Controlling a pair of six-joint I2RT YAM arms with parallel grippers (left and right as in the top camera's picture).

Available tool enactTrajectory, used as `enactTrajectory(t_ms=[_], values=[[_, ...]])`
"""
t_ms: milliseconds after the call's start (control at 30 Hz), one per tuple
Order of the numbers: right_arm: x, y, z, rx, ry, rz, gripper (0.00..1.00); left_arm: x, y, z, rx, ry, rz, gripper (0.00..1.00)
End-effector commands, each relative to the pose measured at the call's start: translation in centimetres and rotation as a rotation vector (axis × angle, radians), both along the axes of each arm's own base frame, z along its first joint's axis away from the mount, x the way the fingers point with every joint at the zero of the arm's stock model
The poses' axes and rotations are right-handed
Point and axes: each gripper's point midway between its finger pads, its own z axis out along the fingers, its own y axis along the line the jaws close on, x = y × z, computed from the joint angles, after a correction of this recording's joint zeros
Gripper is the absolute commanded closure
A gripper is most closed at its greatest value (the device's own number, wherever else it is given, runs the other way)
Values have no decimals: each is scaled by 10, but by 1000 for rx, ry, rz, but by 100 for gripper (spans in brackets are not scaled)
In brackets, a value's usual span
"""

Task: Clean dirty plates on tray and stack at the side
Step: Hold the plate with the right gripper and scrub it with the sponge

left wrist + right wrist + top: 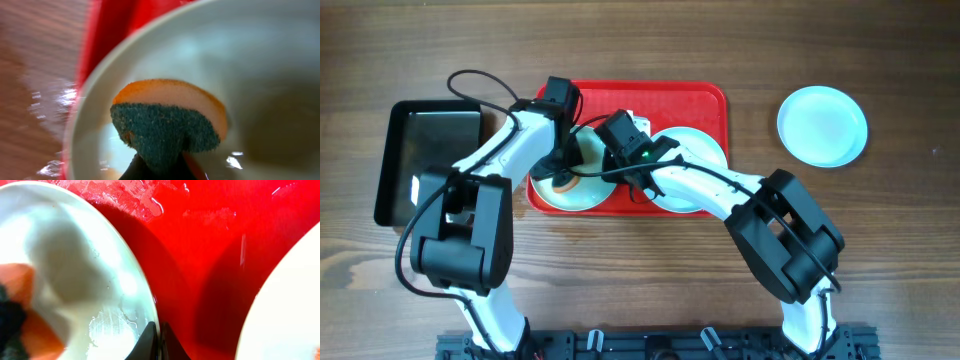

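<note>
Jaws of the left gripper [159, 169] were clamped on a sponge [167, 125]. There was one sponge, rounded in outline, with an orange foam layer and a coarse dark-green scouring layer. It rested on the inner face of the left plate [260, 55]. Jaws of the right gripper [158, 341] were pressed together with no gap visible, their tips at the right rim of that same plate; whether the rim lay between them could not be told.

Plates numbered three: round, pale mint-white, glossy and shallow-rimmed. All were face up and, being circular, had no long axis. Two lay side by side on the tray [670, 100]: the left plate wet and streaked, the right plate [692, 148] partly hidden under the right arm. The third plate [822, 125] lay on the wooden table [880, 250], well apart to the right of the tray.

Tray, one: red, smooth plastic, rectangular with rounded corners and a low rim. Its long axis ran left to right in the overhead view, and its surface was beaded with water. One black glossy tray [430, 140] lay near its left end.
</note>
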Motion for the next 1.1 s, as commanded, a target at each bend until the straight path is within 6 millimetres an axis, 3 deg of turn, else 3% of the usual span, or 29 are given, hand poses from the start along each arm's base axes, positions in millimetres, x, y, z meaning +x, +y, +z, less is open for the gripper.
enactTrajectory(t_ms=[0, 167, 300, 500, 600, 700, 800, 1067], values=[[1, -11, -15, -52, 8, -13, 95, -27, 45, -20, 175, 110, 44, 96], [1, -12, -15, -53, 10, -12, 96, -39, 48, -17, 184, 158, 43, 96], [1, -12, -15, -53, 9, -13, 96, -50, 46, 0, 171, 172, 77, 96], [1, -11, -15, -51, 8, -13, 96, -21, -5, 38, -102, -19, 61, 96], [1, -11, -15, -51, 7, -13, 96, -2, -53, 48, -310, -97, -17, 96], [1, -11, -15, -51, 8, -13, 96, 10, -72, 46, -343, -148, -57, 96], [1, -11, -15, -50, 8, -15, 96, 23, -91, 31, -377, -174, -79, 96], [1, -11, -15, -49, 9, -20, 96, 19, -107, -5, -378, -111, -93, 96]])
